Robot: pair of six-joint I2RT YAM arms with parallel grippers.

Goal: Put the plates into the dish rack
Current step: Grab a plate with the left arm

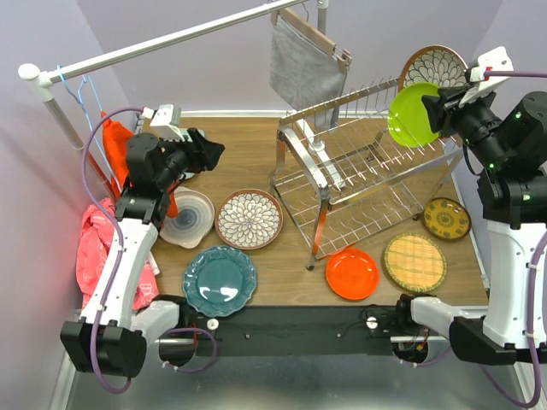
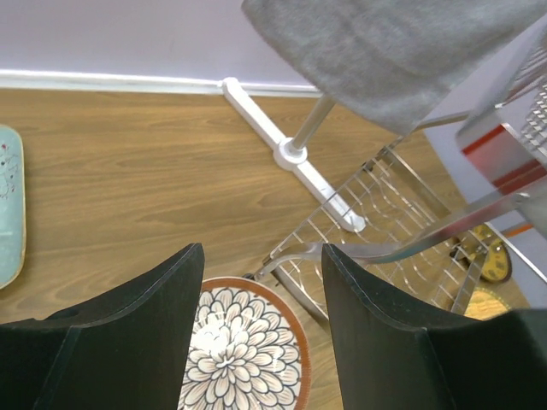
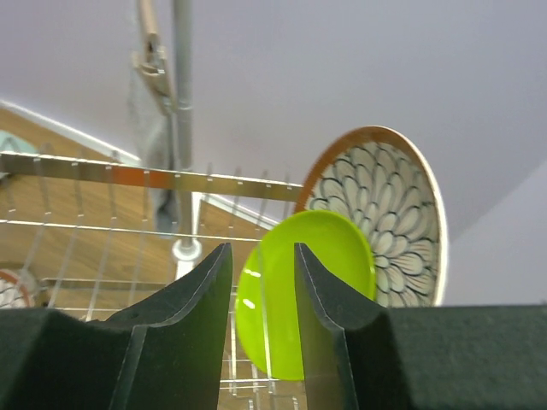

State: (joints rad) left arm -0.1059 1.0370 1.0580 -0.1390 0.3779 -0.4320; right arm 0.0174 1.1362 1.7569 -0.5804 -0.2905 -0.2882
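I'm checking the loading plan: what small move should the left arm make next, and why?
Probably lower the left pincer onto the floral plate: it hangs open above that plate, which lies flat on the table beside the dish rack.

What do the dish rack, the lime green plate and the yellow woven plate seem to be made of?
Dish rack: shiny metal wire, probably steel, by its bright reflections.
Lime green plate: glossy, plastic or glazed ceramic; a highlight shows.
Yellow woven plate: matt, perhaps straw, by its crossed weave, though maybe printed.
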